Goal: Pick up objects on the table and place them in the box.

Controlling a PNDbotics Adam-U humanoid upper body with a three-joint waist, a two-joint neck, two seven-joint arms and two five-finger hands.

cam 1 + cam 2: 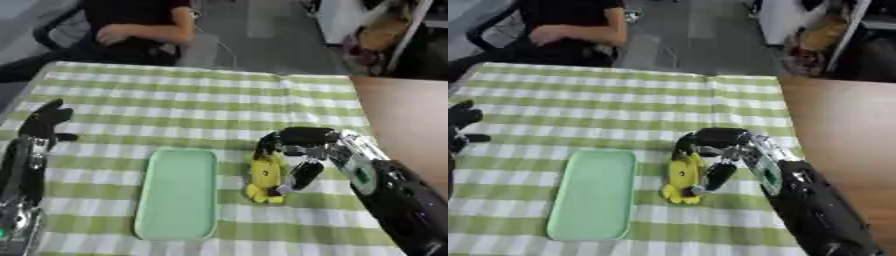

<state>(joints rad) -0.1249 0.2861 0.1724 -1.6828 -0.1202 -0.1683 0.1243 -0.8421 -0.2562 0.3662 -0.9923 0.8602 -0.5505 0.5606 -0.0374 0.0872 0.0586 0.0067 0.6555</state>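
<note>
Working from the biggest thing down, I see the green tray (179,192) at lower centre. My right hand (306,150) curls its fingers round the yellow toy (264,175) just beside it. It looks light, probably soft; gripping mid-body seems safest. My left hand (48,122) rests open, far left.

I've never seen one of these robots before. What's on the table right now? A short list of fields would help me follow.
surface: table with a green and white checked cloth
container: pale green tray, lying flat, nothing in it
object: yellow toy, on the cloth just right of the tray
right hand: right hand over the yellow toy, fingers curled round it
left hand: left hand at the left edge, open, holding nothing
toy lifted: no
</note>
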